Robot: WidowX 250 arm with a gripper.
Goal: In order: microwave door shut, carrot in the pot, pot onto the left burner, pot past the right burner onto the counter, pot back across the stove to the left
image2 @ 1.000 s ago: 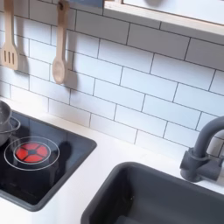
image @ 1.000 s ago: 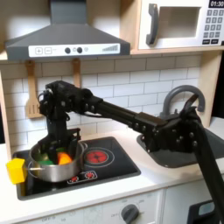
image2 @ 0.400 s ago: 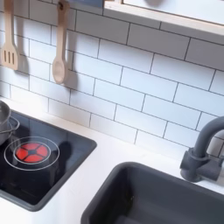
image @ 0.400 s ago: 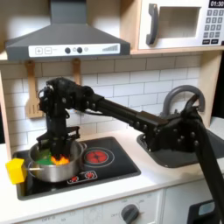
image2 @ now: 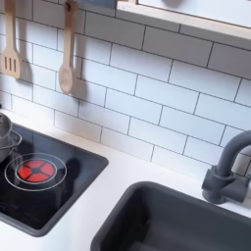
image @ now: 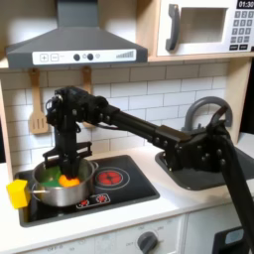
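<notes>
Pot point(image: 62, 184) sits on the stove point(image: 129, 186) at the first exterior view's left, covering the burner on that side; shiny steel, round, rim facing up. Inside it, the carrot point(image: 67, 180) shows as an orange patch against something green point(image: 48, 176). Arm reaches in from the first exterior view's right: base block near the sink point(image: 203, 177), long black forearm rising leftward across the tiled wall, then an elbow high above the stove and the wrist dropping straight down. Gripper point(image: 66, 159) points down into the pot, below the rim, at the carrot; whether its fingers are apart or together cannot be told, as the dark parts merge. Yellow block point(image: 17, 192) lies on the counter point(image: 189, 204) beside the pot at the first exterior view's left, at the stove's edge. Red ring burner point(image: 110, 178) lies bare just right of the pot in the first exterior view. Microwave door point(image: 194, 28) sits flush with its white frame, grey bar handle at its left. In the second exterior view, a sliver of the pot's rim shows at the left edge beside a red burner, and wooden utensils point(image2: 66, 59) hang on the tiles above.
</notes>
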